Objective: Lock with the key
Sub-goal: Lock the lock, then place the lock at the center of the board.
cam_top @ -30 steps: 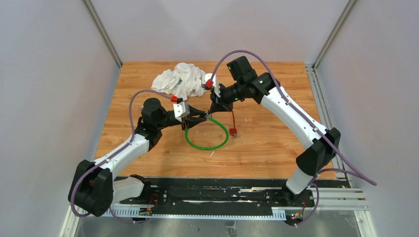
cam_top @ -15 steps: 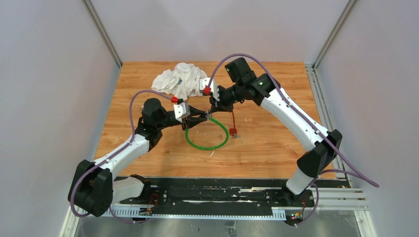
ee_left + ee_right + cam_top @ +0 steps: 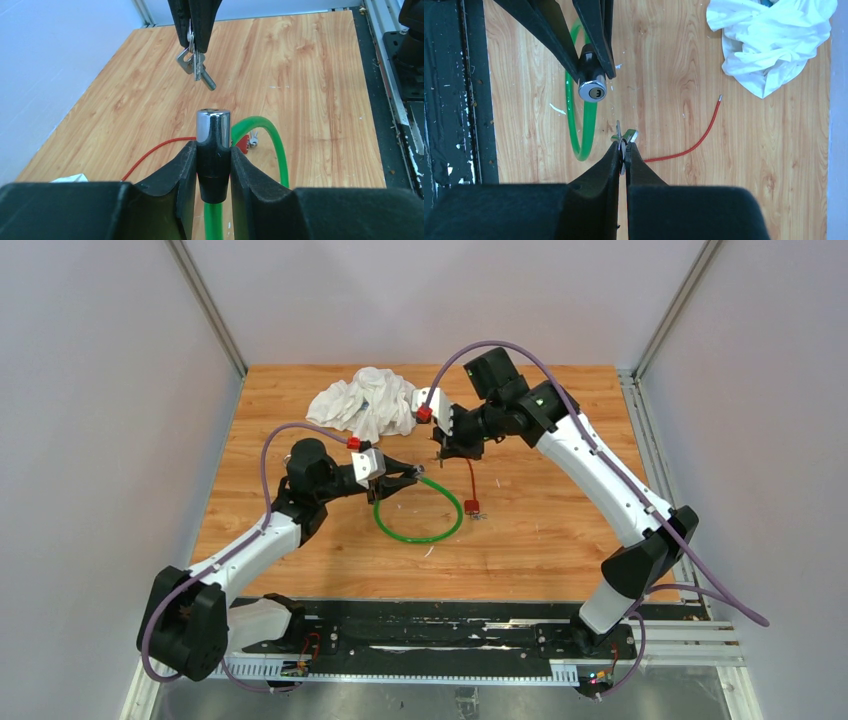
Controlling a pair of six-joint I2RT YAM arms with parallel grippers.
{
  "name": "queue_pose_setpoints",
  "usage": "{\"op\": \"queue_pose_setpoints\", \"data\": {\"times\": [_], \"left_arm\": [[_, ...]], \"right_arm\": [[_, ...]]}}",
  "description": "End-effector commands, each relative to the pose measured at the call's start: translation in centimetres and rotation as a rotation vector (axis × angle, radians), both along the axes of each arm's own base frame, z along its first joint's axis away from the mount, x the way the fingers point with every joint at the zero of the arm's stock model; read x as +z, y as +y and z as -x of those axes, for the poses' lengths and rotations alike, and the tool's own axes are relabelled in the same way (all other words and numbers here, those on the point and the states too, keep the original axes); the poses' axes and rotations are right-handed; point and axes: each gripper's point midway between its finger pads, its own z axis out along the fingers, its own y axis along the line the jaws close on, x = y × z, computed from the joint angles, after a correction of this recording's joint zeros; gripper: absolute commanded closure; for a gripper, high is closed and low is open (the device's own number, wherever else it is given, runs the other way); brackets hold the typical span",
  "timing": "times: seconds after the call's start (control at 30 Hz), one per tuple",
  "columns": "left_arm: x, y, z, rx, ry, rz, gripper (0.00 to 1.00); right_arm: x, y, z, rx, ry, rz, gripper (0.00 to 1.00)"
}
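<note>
Right fingers, pinched on small silver keys, have backed up-frame off the chrome-capped black lock cylinder. Left fingers stay clamped on it; the grippers are moving apart

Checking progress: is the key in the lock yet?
Out. The key hangs from the right gripper, apart from the lock cylinder.

A robot lab cell: wooden table boxed in by plain grey walls.

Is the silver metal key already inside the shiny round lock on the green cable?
No, the silver metal key hangs from the right gripper, with a clear gap between its tip and the shiny round lock.
</note>
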Motion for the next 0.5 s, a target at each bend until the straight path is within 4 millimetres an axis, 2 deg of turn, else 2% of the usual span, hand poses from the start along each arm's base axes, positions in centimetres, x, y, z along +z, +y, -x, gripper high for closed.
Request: {"op": "queue_pose_setpoints", "data": {"times": [0.0,0.17,0.3,0.47], "left_arm": [[-0.9,0.5,-0.4,0.033,0.049,-0.044,1.0],[-0.6,2.5,-4.9,0.273,0.17,-0.018,1.0],[-1.6,4.4,-8.7,0.418,0.355,-0.006,1.0],[-5.4,6.9,-12.2,0.491,0.668,-0.082,1.0]], "right_arm": [[1.4,-1.6,-0.5,-0.08,0.01,-0.009,1.0],[2.4,-3.9,-2.6,-0.254,-0.002,-0.08,0.99],[1.6,-4.5,-2.7,-0.315,-0.042,-0.132,0.99],[-0.3,-4.6,-2.7,-0.342,-0.021,-0.126,0.99]]}}
